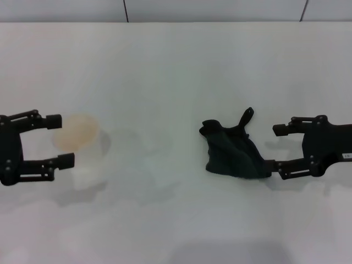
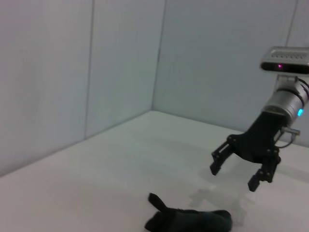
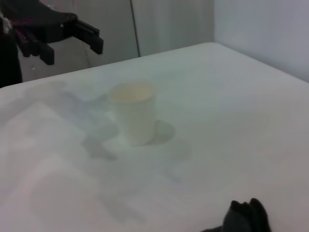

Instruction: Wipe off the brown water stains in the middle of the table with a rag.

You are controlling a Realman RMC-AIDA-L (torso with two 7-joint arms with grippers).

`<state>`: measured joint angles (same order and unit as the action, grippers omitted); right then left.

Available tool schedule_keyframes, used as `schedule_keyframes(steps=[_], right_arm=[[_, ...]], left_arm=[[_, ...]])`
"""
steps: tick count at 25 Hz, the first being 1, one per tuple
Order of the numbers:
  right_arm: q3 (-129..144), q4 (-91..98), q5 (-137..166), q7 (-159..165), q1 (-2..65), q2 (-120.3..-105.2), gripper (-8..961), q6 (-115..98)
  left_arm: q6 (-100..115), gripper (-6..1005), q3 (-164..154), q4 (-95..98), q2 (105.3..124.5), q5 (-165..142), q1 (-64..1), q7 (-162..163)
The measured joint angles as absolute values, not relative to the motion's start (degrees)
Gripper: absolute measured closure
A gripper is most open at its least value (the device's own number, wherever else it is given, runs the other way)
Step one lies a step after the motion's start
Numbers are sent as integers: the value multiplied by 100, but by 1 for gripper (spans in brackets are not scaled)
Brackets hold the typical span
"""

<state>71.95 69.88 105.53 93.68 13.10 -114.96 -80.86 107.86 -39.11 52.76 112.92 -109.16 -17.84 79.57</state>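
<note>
A: We looked down on a broad white table (image 1: 176,66) that ran back to pale grey wall panels (image 1: 214,10). In the left wrist view two of those walls met at a corner behind the far edge.

B: And where did we find the rag (image 1: 234,154)?

A: It lay crumpled on the right half of the table, dark and folded, with one thin corner sticking up toward the back. In the left wrist view we saw it as a low dark heap (image 2: 190,220) on the surface.

B: How did the right gripper (image 1: 275,146) stand?

A: Just beside the rag on its right side, fingers spread apart with nothing between them. The lower finger's tip (image 1: 272,164) came right up to the cloth's edge; we could not tell whether it touched. From the left wrist view the same gripper (image 2: 234,175) hung above the table beyond the rag, fingers parted.

B: And the left gripper (image 1: 61,141)?

A: It sat at the left side, fingers wide apart too, holding nothing. Next to its fingertips stood a white cup (image 1: 82,148) with a pale orange-brown inside; the right wrist view showed that cup (image 3: 133,113) upright on the table, the left gripper (image 3: 72,41) above and behind it.

B: Did we make out the brown water stains?

A: No. Between cup and rag we saw only faint greyish smudges (image 1: 148,159) on the white surface, nothing clearly brown.
</note>
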Motion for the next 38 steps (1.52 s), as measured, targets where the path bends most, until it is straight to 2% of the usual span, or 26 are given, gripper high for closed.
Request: schedule_keyframes(steps=[38], right_arm=[[7340,7195,10556,9510,1340,-11487,111,-8452]], left_arm=[[10793,118,-4058,5300,11267,-11057,-1803,8198]])
